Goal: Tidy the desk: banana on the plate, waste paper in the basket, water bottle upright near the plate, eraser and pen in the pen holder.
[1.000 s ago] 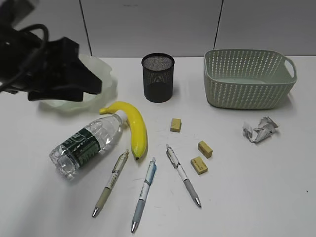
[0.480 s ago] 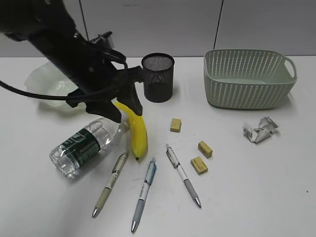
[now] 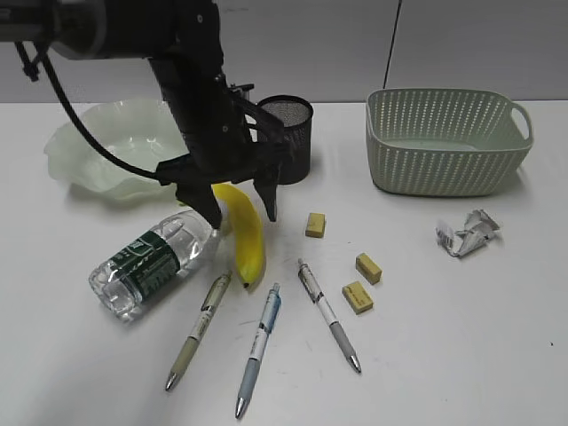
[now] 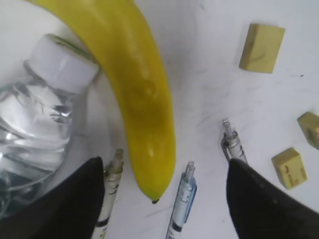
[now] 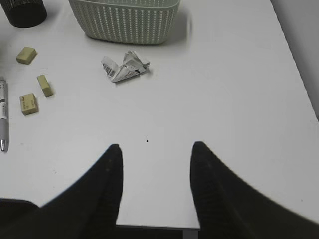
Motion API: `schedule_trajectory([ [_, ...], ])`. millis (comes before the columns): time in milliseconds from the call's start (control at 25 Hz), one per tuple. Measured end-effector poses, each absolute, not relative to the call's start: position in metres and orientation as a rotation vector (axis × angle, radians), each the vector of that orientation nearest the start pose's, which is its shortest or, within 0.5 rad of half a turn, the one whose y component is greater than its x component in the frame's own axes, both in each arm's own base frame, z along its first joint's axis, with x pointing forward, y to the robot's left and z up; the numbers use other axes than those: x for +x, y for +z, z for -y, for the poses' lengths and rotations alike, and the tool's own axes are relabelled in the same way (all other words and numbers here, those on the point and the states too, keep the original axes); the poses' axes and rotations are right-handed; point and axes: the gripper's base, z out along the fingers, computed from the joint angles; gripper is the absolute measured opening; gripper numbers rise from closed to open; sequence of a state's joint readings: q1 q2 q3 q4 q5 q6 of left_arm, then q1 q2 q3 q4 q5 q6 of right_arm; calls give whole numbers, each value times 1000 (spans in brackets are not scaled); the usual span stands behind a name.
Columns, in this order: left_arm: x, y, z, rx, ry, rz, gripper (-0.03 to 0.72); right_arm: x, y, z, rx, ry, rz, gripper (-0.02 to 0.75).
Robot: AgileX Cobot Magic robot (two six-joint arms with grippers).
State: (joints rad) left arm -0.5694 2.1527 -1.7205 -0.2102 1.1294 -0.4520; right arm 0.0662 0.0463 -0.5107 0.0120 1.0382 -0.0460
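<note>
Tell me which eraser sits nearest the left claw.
The lone eraser beside the banana; the other two lie farther right, close together.

left gripper (image 3: 238, 209) lowered — jaws straddling banana (image 3: 246, 231)

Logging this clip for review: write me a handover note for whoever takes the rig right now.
Left gripper: open, fingers either side of the banana, not gripping.
Right gripper: open, empty, over bare desk.
Nothing is tidied. Plate, basket and pen holder look empty. Water bottle lies on its side; three pens, three erasers and waste paper lie loose.
Left: everything, probably banana first.
</note>
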Motion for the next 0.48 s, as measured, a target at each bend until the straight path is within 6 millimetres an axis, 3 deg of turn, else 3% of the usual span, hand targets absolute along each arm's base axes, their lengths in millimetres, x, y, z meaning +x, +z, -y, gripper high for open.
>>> schedule_trajectory([
  [320, 369, 146, 256, -1, -274, -3215, 573, 2, 282, -1, -115, 21, -2051, 364],
  [480, 372, 136, 258, -15, -280, -3201, 562, -2, 282, 0, -114, 13, -2025, 364],
])
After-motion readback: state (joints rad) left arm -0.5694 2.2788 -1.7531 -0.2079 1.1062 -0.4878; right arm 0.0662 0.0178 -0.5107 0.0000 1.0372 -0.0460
